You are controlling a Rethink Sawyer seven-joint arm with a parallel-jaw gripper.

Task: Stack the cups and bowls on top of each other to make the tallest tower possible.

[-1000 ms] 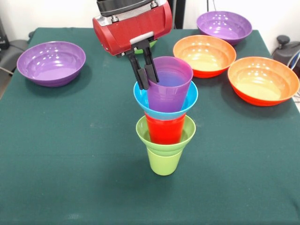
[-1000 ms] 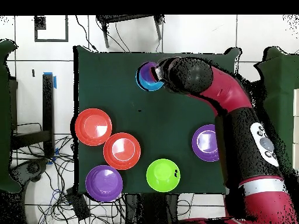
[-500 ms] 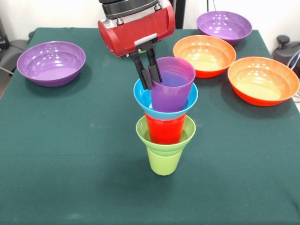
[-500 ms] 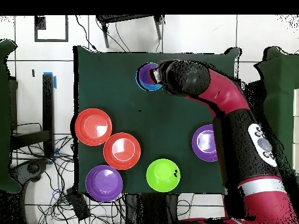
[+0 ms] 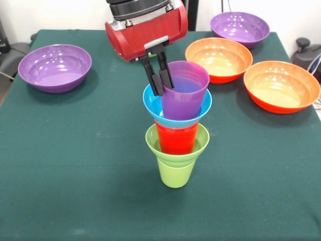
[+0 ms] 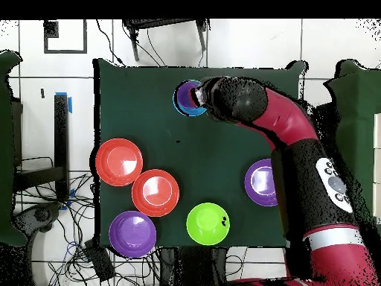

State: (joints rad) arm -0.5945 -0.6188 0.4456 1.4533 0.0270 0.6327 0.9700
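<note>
While clamped on the purple cup (image 5: 184, 90) rim, gripper (image 5: 161, 80) atop the tower (image 5: 177, 135), bare cloth all round.

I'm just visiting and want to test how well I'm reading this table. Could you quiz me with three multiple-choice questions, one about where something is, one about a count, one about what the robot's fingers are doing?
1. What does the purple cup sit in?
A. an orange bowl
B. the small blue bowl
C. nothing, it stands on the table

2. How many wide orange bowls stand apart from the tower?
A. one
B. two
C. four

3. What are the gripper fingers doing?
A. hanging open far above the stack
B. clamped on the red cup
C. pinching the purple cup's rim, one finger inside, one outside

Answers:
1 B: the front view shows the cup nested in the blue bowl atop the red cup.
2 B: two orange bowls sit side by side.
3 C: the dark fingers straddle the cup's wall.
</note>
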